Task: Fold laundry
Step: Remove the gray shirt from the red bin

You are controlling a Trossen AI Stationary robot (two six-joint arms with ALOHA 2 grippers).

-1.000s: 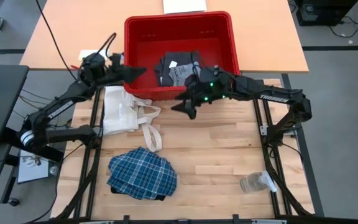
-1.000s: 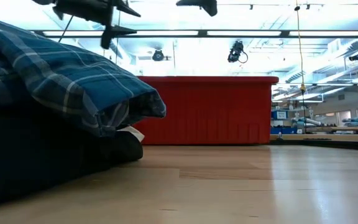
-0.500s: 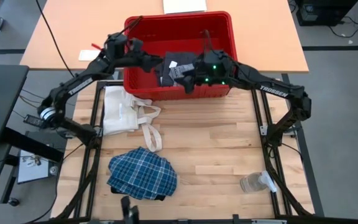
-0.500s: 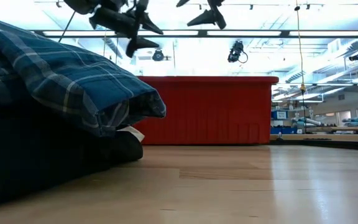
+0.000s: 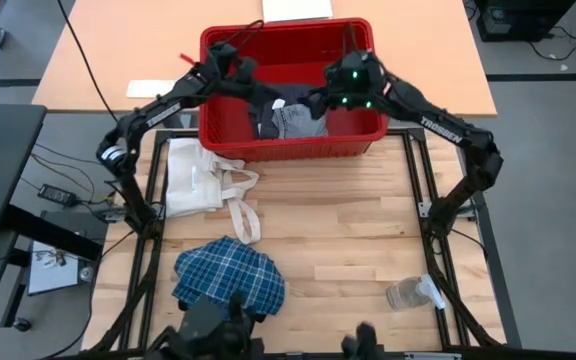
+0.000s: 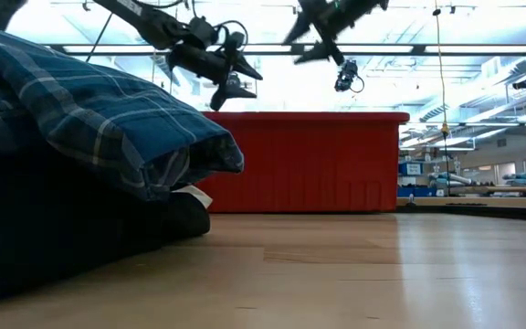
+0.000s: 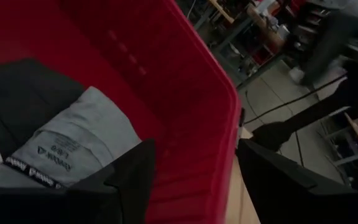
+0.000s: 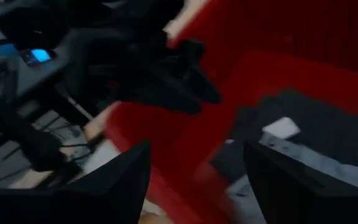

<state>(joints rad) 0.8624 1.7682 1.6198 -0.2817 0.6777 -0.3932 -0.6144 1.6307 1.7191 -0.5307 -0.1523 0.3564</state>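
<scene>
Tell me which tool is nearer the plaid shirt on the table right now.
Left, by a small margin. The left tool and the right tool both hang over the red bin, above the dark garment, well away from the plaid shirt.

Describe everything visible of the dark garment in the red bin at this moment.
The dark garment is soft black-to-dark-grey cloth, lying crumpled on the floor of the red bin towards its near wall. A lighter grey inner side is turned up, with a printed size label and a dark lettered band visible in the left wrist view. The left gripper and right gripper are above it, both open, neither gripping it.
</scene>
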